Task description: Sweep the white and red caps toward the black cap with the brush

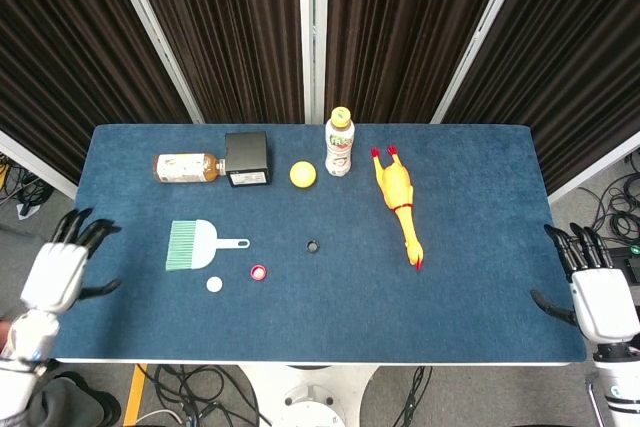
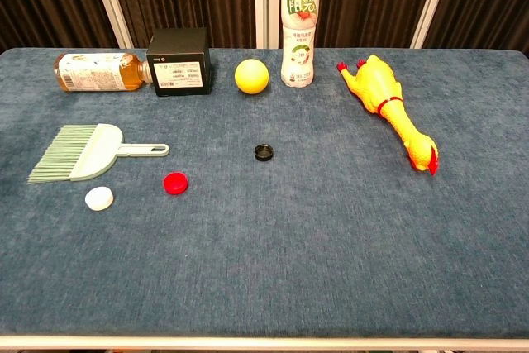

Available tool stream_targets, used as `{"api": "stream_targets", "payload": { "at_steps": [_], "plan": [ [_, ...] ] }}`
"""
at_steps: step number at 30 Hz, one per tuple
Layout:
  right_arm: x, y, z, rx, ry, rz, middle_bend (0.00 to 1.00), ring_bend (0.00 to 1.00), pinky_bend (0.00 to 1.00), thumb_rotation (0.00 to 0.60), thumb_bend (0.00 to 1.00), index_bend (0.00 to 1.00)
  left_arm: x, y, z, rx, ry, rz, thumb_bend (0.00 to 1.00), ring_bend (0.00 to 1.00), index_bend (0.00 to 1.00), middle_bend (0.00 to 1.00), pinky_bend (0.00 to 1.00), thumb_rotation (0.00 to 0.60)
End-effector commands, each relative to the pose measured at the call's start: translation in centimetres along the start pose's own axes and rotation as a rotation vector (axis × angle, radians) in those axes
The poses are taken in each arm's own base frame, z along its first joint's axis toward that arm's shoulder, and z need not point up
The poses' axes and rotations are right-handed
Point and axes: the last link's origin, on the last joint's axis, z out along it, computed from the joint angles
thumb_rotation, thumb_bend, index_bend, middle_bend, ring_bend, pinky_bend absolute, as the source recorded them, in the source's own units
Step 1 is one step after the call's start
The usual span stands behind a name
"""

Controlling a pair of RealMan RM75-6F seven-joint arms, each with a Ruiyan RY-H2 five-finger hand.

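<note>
A pale green brush (image 1: 195,244) (image 2: 83,152) lies flat on the blue table, bristles to the left, handle pointing right. Just in front of it sit the white cap (image 1: 214,284) (image 2: 98,197) and the red cap (image 1: 259,272) (image 2: 175,183). The black cap (image 1: 313,245) (image 2: 264,152) lies farther right, near the table's middle. My left hand (image 1: 58,272) hovers open over the table's left edge, well left of the brush. My right hand (image 1: 597,297) is open beyond the right edge. Neither hand shows in the chest view.
Along the back stand a lying tea bottle (image 1: 186,166), a black box (image 1: 247,158), a yellow ball (image 1: 302,174) and an upright drink bottle (image 1: 340,143). A yellow rubber chicken (image 1: 399,200) lies right of centre.
</note>
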Motion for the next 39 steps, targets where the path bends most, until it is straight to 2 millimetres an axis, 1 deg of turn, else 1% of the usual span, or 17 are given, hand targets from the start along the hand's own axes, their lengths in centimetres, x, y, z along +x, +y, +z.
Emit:
{"api": "stream_targets", "payload": {
  "at_steps": [1,2,5,9,12,16,20,22,25,31,34,39],
  "plan": [
    [0.2,-0.1,0.3,0.009,0.004,-0.006,0.15,0.00,0.06,0.600,0.09,0.00,-0.2,1.8,4.4,-0.058,-0.014,-0.056,0.10,0.15,0.30,0.29,0.07,0.600],
    [0.4,-0.2,0.4,0.012,0.005,-0.009,0.15,0.00,0.06,0.600,0.09,0.00,-0.4,2.4,5.6,-0.071,-0.027,-0.066,0.11,0.15,0.30,0.30,0.07,0.600],
    [0.6,-0.2,0.7,0.016,0.006,-0.016,0.15,0.00,0.06,0.600,0.09,0.00,-1.5,4.2,8.2,-0.100,-0.064,-0.064,0.14,0.17,0.32,0.33,0.07,0.600],
    [0.8,-0.3,0.7,0.014,0.007,-0.023,0.15,0.00,0.06,0.600,0.09,0.00,-3.5,6.3,10.4,-0.128,-0.114,-0.017,0.17,0.20,0.35,0.37,0.08,0.600],
    [0.8,-0.2,0.7,0.007,0.005,-0.021,0.15,0.00,0.06,0.600,0.09,0.00,-5.7,7.4,11.4,-0.139,-0.179,0.062,0.18,0.22,0.37,0.40,0.08,0.600],
    [0.8,0.1,0.3,-0.008,0.004,-0.014,0.15,0.00,0.06,0.600,0.09,0.00,-8.4,8.5,12.3,-0.115,-0.258,0.102,0.19,0.23,0.37,0.41,0.08,0.600],
    [0.7,0.3,0.1,-0.021,0.004,-0.012,0.15,0.00,0.06,0.600,0.09,0.00,-10.2,9.8,12.4,-0.098,-0.299,0.103,0.19,0.24,0.35,0.41,0.09,0.600],
    [0.7,0.4,0.0,-0.022,0.005,-0.013,0.15,0.00,0.06,0.600,0.09,0.00,-10.6,10.4,12.5,-0.094,-0.301,0.107,0.19,0.25,0.34,0.41,0.09,0.600],
    [0.7,0.4,0.0,-0.024,0.005,-0.013,0.15,0.00,0.06,0.600,0.09,0.00,-11.3,11.1,13.0,-0.087,-0.306,0.184,0.19,0.25,0.34,0.41,0.09,0.600],
    [0.5,0.7,-0.2,-0.038,0.003,-0.012,0.15,0.00,0.06,0.600,0.09,0.00,-12.5,12.6,13.7,-0.071,-0.314,0.277,0.21,0.26,0.34,0.42,0.11,0.600],
    [0.5,0.8,-0.3,-0.043,0.005,-0.012,0.15,0.00,0.06,0.600,0.09,0.00,-13.1,13.2,13.9,-0.078,-0.321,0.310,0.23,0.27,0.34,0.44,0.12,0.600],
    [0.5,1.1,-0.4,-0.057,0.006,-0.014,0.15,0.00,0.06,0.600,0.09,0.00,-13.7,13.9,14.3,-0.088,-0.332,0.346,0.24,0.27,0.34,0.44,0.12,0.600]
  ]
}}
